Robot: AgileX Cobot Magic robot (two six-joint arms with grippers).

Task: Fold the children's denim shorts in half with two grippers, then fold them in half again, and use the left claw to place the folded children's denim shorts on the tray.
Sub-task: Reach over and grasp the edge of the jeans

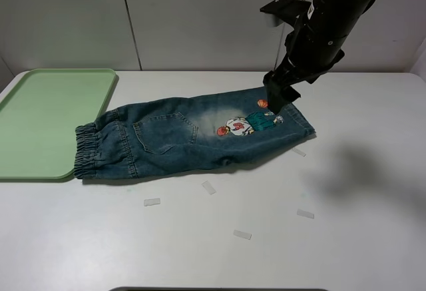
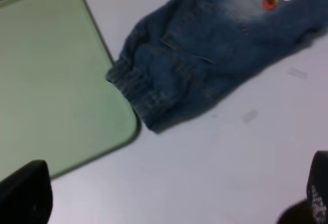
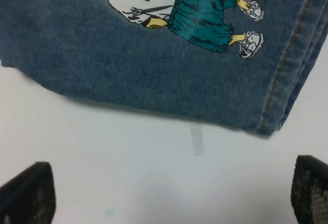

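Denim shorts lie flat on the table, waistband left, just beside the tray. Right hand hangs wide over the right hem — empty. Left hand wide too, holding nothing. Looks soft, floppy, light — prob. best pinched at hem & waistband.

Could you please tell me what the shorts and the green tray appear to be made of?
The children's denim shorts: washed blue denim, matte, with orange-brown seam stitching, a faded pale patch and gathered waistband. The tray: probably moulded plastic, pale green, smooth, with rounded corners and a low rim. The cartoon figure looks printed or sewn on; I cannot tell which.
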